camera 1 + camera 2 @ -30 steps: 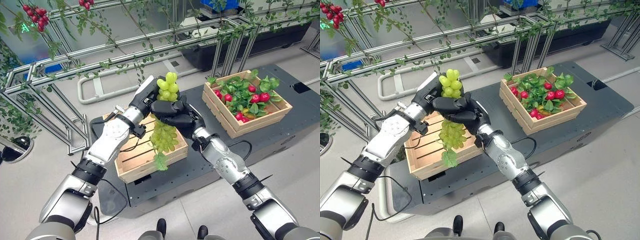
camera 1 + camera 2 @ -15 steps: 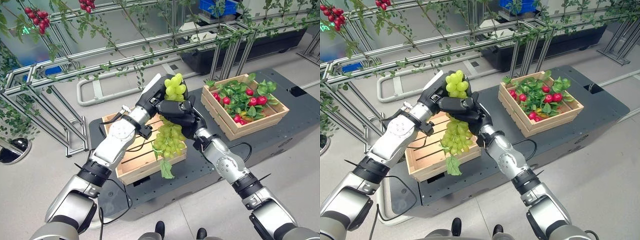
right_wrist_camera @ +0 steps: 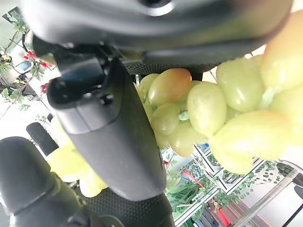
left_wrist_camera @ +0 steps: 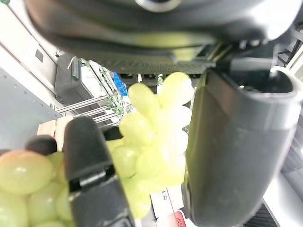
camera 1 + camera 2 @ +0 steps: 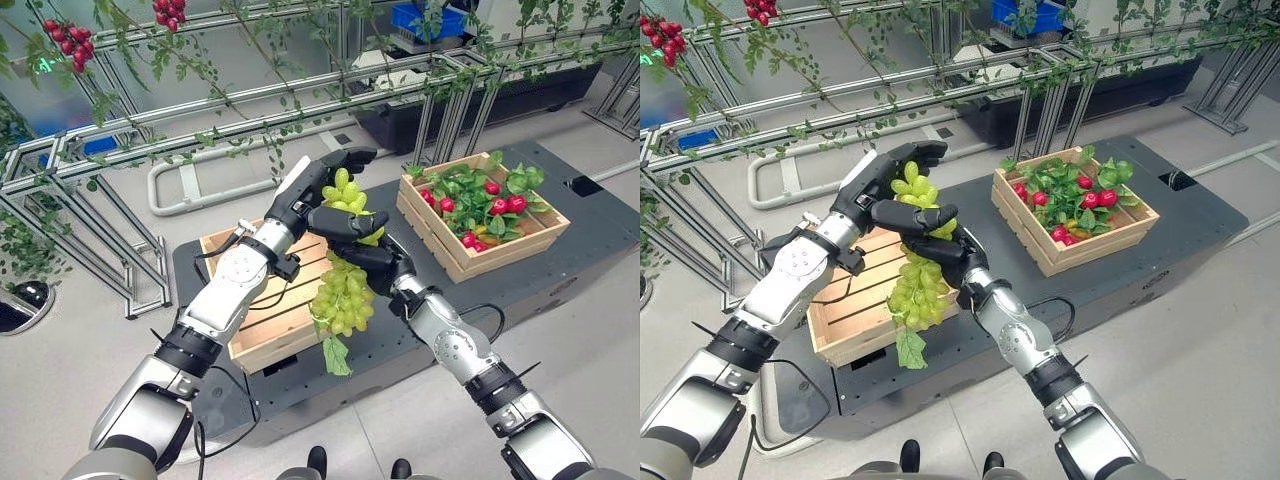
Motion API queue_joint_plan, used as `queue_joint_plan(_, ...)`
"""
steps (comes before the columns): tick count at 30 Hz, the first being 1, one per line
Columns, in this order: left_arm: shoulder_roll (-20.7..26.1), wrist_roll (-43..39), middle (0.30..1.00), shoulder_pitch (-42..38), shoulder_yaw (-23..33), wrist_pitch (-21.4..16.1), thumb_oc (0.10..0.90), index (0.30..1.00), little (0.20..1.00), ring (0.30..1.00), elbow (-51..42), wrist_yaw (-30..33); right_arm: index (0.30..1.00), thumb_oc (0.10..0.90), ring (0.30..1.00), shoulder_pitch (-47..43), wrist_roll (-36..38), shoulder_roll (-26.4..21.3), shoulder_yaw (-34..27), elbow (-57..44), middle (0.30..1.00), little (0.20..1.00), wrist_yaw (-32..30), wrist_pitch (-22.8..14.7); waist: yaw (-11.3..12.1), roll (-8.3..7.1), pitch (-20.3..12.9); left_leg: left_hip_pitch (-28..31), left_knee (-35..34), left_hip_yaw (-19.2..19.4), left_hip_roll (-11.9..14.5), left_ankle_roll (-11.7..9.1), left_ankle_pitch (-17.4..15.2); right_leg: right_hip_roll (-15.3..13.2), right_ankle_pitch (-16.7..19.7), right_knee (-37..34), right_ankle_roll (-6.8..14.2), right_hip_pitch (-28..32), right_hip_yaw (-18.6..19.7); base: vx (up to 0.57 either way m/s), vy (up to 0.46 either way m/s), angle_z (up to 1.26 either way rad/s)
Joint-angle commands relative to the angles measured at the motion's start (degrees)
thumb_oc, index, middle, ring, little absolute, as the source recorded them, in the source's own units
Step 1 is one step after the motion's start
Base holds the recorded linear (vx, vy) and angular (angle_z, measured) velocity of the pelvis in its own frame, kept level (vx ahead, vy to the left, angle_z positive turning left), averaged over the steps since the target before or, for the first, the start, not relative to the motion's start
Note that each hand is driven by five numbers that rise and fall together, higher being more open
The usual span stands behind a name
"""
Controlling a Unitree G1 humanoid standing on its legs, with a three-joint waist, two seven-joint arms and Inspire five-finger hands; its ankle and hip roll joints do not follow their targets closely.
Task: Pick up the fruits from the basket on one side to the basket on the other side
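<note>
A long bunch of green grapes (image 5: 343, 295) with a leaf at its tip hangs above the left wooden crate (image 5: 262, 330). My right hand (image 5: 372, 258) is shut on the bunch's upper middle, its fingers wrapped across the grapes (image 3: 208, 109). Behind the bunch's top sits my left hand (image 5: 300, 190), open, its fingers arched loosely over the uppermost grapes (image 4: 151, 137). The right wooden crate (image 5: 480, 255) holds red fruits among green leaves.
Both crates stand on a dark low platform (image 5: 560, 270). A metal rail frame (image 5: 200, 110) draped with vines runs behind it, with red berry clusters (image 5: 70, 45) hanging at the upper left. Grey floor lies all around.
My left hand's fingers have lifted off the top of the bunch and straightened. The right hand has closed on the grapes, and the bunch hangs a little lower and further right.
</note>
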Motion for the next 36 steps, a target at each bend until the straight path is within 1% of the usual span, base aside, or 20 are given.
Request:
queue_joint_plan(1, -1.35, -4.77, 0.900, -1.22, 6.79, -5.26, 0.800, 0.900, 0.900, 0.900, 7.97, 3.67, 0.300, 0.400, 0.300, -2.39, 2.42, 3.34, -5.46, -3.20, 0.300, 0.300, 3.11, -8.84, -0.26, -1.38, -9.42, 1.35, 0.06, 1.26, -0.51, 0.90, -5.73, -1.27, -1.07, 0.14, -2.11, 0.18, 0.98, 0.02, -0.007, -0.04)
queue_joint_plan(2, -1.47, -6.75, 0.900, -0.74, 7.50, -6.01, 0.800, 0.900, 0.900, 0.900, 8.54, 3.51, 0.300, 0.400, 0.300, -1.81, 2.45, 3.14, -5.95, -3.14, 0.300, 0.300, 3.29, -8.92, -0.44, -1.42, -9.42, 1.47, 0.06, 1.46, -0.44, 0.91, -5.78, -1.23, -1.09, 0.14, -2.12, 0.20, 1.13, 0.03, -0.007, -0.06)
queue_joint_plan(4, -1.95, -8.23, 0.900, -0.12, 8.27, -6.85, 0.800, 0.900, 0.900, 0.900, 9.05, 3.43, 0.300, 0.400, 0.300, -1.17, 2.32, 2.98, -6.47, -2.97, 0.300, 0.300, 3.60, -8.92, -0.64, -1.45, -9.44, 1.58, 0.06, 1.65, -0.36, 0.90, -5.81, -1.18, -1.09, 0.14, -2.12, 0.21, 1.29, 0.03, -0.007, -0.11)
queue_joint_plan(5, -2.58, -8.90, 0.900, 0.52, 9.00, -7.86, 0.800, 0.900, 0.900, 0.900, 9.29, 3.91, 0.300, 0.400, 0.300, -0.54, 1.91, 3.07, -6.86, -2.75, 0.300, 0.300, 3.57, -9.19, -0.79, -1.47, -9.45, 1.66, 0.06, 1.85, -0.27, 0.90, -5.83, -1.11, -1.11, 0.14, -2.17, 0.18, 1.49, 0.03, -0.007, -0.11)
queue_joint_plan(9, -3.51, -6.58, 0.900, 2.62, 10.34, -9.70, 0.800, 0.900, 0.900, 0.900, 9.25, 5.82, 0.300, 0.400, 0.300, 1.59, 0.81, 2.93, -8.03, -2.81, 0.300, 0.300, 3.80, -9.76, -1.23, -1.57, -9.23, 1.76, 0.06, 2.30, -0.08, 0.85, -5.87, -0.98, -1.05, 0.14, -2.18, 0.01, 1.92, 0.02, -0.007, -0.08)
queue_joint_plan(11, -3.45, -5.25, 0.900, 5.15, 11.88, -11.22, 0.800, 0.900, 0.900, 0.900, 8.47, 6.67, 0.300, 0.400, 0.300, 4.49, 0.74, 2.08, -9.53, -3.53, 0.300, 0.300, 4.55, -9.94, -1.69, -1.70, -8.90, 1.93, 0.06, 2.60, 0.04, 0.94, -5.99, -0.84, -1.07, 0.14, -2.20, -0.07, 2.37, 0.02, -0.008, -0.04)
queue_joint_plan(14, -3.85, -5.29, 0.900, 7.82, 13.56, -12.50, 0.800, 0.900, 0.900, 0.900, 7.33, 7.62, 0.300, 0.400, 0.300, 7.21, 0.71, 1.40, -10.94, -3.83, 0.300, 0.300, 5.46, -9.84, -2.13, -1.76, -8.55, 2.19, 0.06, 2.99, 0.17, 1.00, -6.09, -0.74, -1.03, 0.14, -2.21, -0.08, 2.79, 0.02, -0.003, -0.15)
queue_joint_plan(16, -4.88, -6.81, 0.900, 9.91, 15.09, -13.43, 0.800, 0.900, 0.900, 0.900, 6.64, 8.48, 0.300, 0.400, 0.300, 9.60, 0.43, 0.94, -12.24, -3.68, 0.300, 0.300, 6.37, -9.63, -2.58, -1.90, -8.36, 2.44, 0.06, 3.46, 0.32, 1.03, -6.22, -0.67, -1.04, 0.14, -2.18, -0.08, 3.23, 0.02, -0.007, -0.18)
queue_joint_plan(22, -7.22, -8.53, 0.900, 11.65, 16.99, -15.02, 0.800, 0.900, 0.900, 0.900, 7.13, 10.23, 0.300, 0.400, 0.300, 12.89, 0.31, 0.96, -13.69, -3.39, 0.300, 0.300, 7.37, -9.89, -3.52, -2.09, -7.97, 2.65, 0.06, 4.28, 0.54, 0.93, -6.12, -0.51, -0.74, 0.14, -2.06, -0.28, 3.90, 0.01, -0.009, -0.09)
queue_joint_plan(27, -8.31, -5.22, 0.900, 13.34, 16.57, -14.79, 0.800, 0.900, 0.900, 0.900, 7.59, 10.34, 0.300, 0.400, 0.300, 16.03, 1.06, 1.11, -15.00, -4.07, 0.300, 0.300, 7.92, -10.62, -4.47, -2.04, -7.31, 2.80, 0.06, 4.98, 0.67, 0.98, -6.25, -0.31, -0.59, 0.14, -1.96, -0.61, 4.57, -0.01, -0.013, -0.15)
queue_joint_plan(30, -8.45, -4.10, 0.900, 15.44, 16.25, -13.68, 0.800, 0.900, 0.900, 0.900, 7.08, 9.27, 0.300, 0.400, 0.300, 18.65, 1.12, 1.30, -15.88, -5.27, 0.300, 0.300, 8.62, -11.14, -5.00, -1.96, -7.02, 2.76, 0.06, 5.44, 0.71, 1.06, -6.35, -0.16, -0.50, 0.14, -1.90, -0.92, 5.07, -0.01, -0.020, -0.11)
queue_joint_plan(36, -10.20, -4.97, 0.900, 21.17, 16.77, -10.90, 0.800, 0.900, 0.900, 0.900, 5.74, 6.62, 0.300, 0.400, 0.300, 23.60, -1.48, 1.14, -16.74, -8.29, 0.300, 0.300, 10.43, -11.55, -6.00, -2.10, -5.90, 3.59, 0.06, 7.10, 0.98, 1.39, -6.45, 0.24, -0.31, 0.14, -2.18, -0.72, 6.33, -0.01, -0.031, -0.13)
